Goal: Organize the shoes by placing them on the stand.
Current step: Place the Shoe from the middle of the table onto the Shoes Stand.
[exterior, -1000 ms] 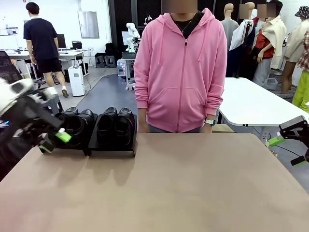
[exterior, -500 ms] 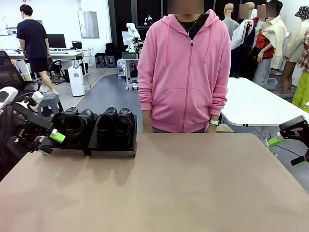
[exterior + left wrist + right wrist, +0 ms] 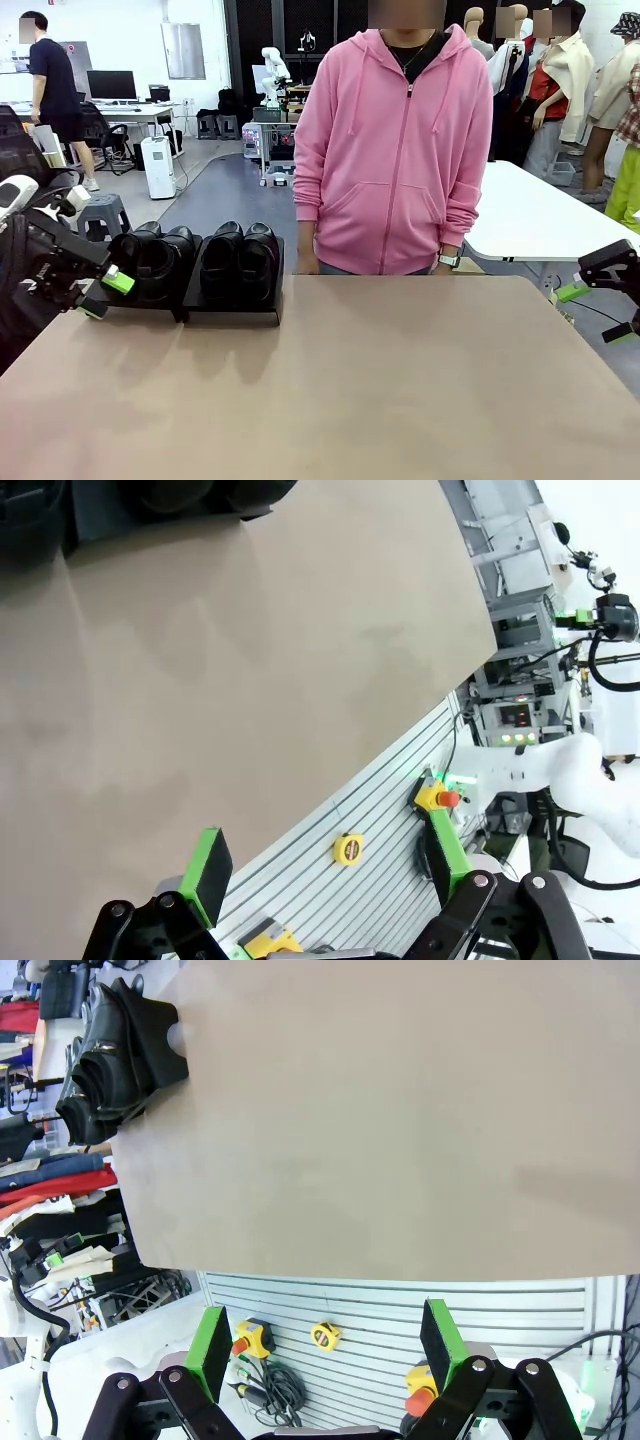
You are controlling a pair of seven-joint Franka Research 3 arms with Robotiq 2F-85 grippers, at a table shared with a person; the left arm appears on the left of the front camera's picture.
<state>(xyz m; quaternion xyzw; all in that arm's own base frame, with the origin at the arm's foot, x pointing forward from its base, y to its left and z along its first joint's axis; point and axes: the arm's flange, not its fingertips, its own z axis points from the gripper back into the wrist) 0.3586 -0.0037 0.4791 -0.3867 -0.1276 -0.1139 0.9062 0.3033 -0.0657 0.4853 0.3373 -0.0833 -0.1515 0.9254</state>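
Since a second ago my left claw (image 3: 98, 292) has barely moved, and the person in the pink hoodie (image 3: 392, 150) has shifted a little to the right. Both my claws stand wide open with nothing between the pads — my right claw (image 3: 598, 300) hangs off the right edge, well apart from everything.

All four shoes sit side by side on the stand (image 3: 232, 305) at the far left corner of the worktop (image 3: 350, 390), so I judge the job about done.

What could go wrong: my left claw is high up and well short of the outermost shoe, but a careless swing across that corner could knock it off the stand or shove the stand toward the far edge. The person stands close against the far edge, near the stand — a wide sweep there risks brushing a hand.

Nothing else lies on the worktop in my way.
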